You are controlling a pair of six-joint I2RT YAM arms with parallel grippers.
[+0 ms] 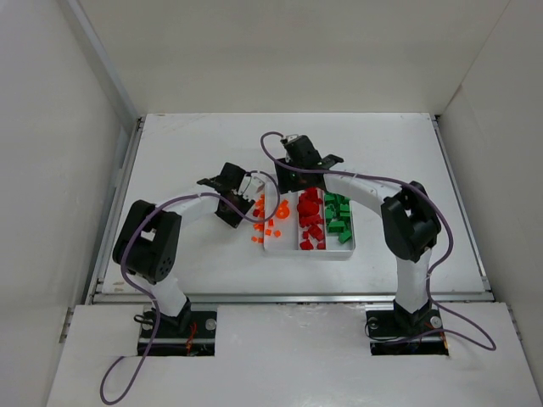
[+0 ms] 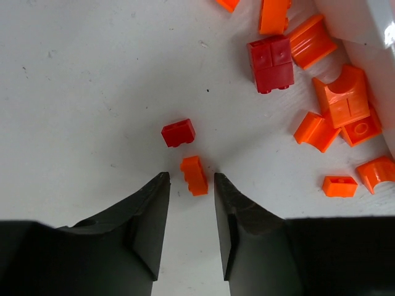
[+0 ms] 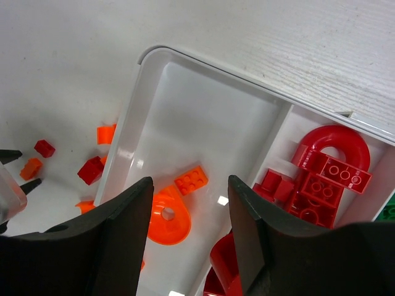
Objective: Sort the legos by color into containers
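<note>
A small orange lego [image 2: 194, 175] lies on the table [image 2: 92, 92] near the left wall of the tray [image 1: 310, 252], its long axis pointing away from the left gripper [image 2: 191, 185]. The left arm [image 1: 191, 208] reaches inward with its wrist tipped down, and the jaws stand apart on either side of the lego's near end, not clamped. The right gripper [image 3: 189, 185] hangs empty over the tray's left compartment, jaws apart.
</note>
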